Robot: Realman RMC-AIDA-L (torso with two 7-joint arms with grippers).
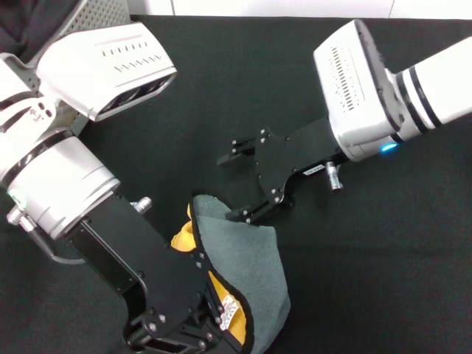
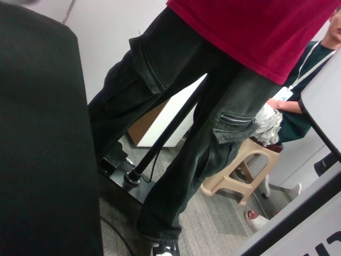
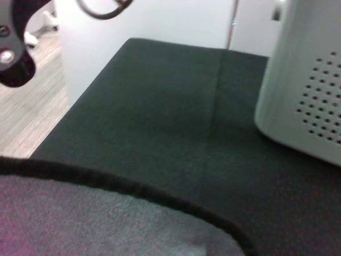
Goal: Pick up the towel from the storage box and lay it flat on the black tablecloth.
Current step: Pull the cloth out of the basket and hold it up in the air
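- Head view: the towel [image 1: 247, 273] hangs from the left gripper over the black tablecloth [image 1: 369, 280], out of the storage box [image 1: 99, 11], whose perforated grey corner shows at the far left edge, well apart from the towel.
- Head view: the towel's grey side faces up; yellow shows along its left fold, with black trim on the edges and a small white tag [image 1: 228, 310] near its near end.
- Head view: the left gripper [image 1: 199, 324] sits at the towel's near-left side, its black body lying over the yellow fold. Its fingers are clamped on the cloth.
- Head view: the right gripper [image 1: 240, 184] is at the towel's far edge with its fingers spread apart. One finger [image 1: 247, 214] touches the towel's far edge; the other [image 1: 236, 147] points over bare tablecloth beyond the towel.
- Left wrist view: the camera looks away from the towel. It shows a person [image 2: 213, 96] in a red top and dark trousers, a seated person [image 2: 303, 80] behind, a beige stool [image 2: 240, 176] and a dark mass [image 2: 42, 149] filling one side.
- Right wrist view: the towel's grey side [image 3: 96, 218] with its black trim is nearest the camera, held up above the tablecloth [image 3: 160, 106]. The box [image 3: 309, 90] stands on the tablecloth beyond the towel, apart from it.
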